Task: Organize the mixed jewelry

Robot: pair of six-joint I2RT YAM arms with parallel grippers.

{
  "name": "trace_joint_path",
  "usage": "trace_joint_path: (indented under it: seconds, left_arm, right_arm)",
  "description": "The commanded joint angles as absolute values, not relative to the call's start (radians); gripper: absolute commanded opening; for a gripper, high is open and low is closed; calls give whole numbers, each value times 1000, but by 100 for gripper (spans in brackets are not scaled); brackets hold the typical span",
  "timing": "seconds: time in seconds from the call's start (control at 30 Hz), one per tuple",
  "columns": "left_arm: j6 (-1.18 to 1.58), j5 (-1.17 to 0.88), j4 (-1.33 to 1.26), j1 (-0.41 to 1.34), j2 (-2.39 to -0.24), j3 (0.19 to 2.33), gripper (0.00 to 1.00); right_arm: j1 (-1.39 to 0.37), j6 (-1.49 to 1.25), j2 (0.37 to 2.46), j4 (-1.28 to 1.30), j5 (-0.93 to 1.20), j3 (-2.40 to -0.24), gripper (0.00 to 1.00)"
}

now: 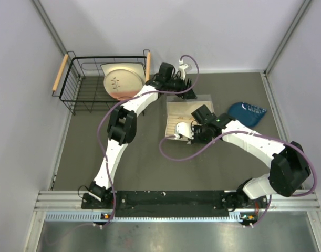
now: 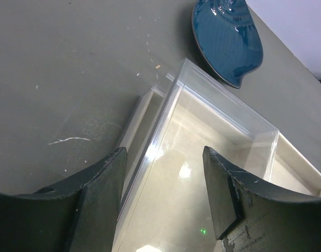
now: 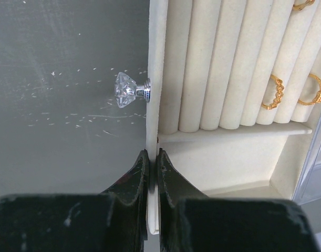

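Note:
Gold rings [image 3: 274, 92] [image 3: 312, 90] sit in the slots between the cream rolls of a pulled-out drawer [image 3: 213, 157]; the edge of another ring [image 3: 302, 5] shows at the top. My right gripper [image 3: 153, 153] is shut on the drawer's thin front panel [image 3: 155, 63], just below its crystal knob [image 3: 130, 90]. The drawer belongs to the beige box [image 1: 178, 111] at mid-table. My left gripper [image 2: 164, 152] hovers open over the box's clear top [image 2: 213, 136], its jaws standing either side of the clear edge without touching it. No silver hoop shows.
A blue dish [image 2: 227, 38] [image 1: 248, 113] lies right of the box. A black wire rack [image 1: 81, 86] holding a cream plate [image 1: 122, 80] stands at the back left. Purple cables loop from both arms over the grey table.

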State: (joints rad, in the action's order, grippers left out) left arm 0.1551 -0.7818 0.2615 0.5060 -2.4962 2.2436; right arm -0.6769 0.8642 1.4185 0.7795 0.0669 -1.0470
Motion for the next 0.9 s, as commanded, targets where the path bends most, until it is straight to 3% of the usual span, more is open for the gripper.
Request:
trace_joint_path:
  seconds: [0.0,0.87]
  left_arm:
    - [152,-825,248,517,-2499,2238,65]
    - [63,-977,319,522,-2494,2263,67]
  right_arm:
    - [-687,910,1419,721,37,-1118,0]
    - [-702,1092,1420,784,31,-1120,0]
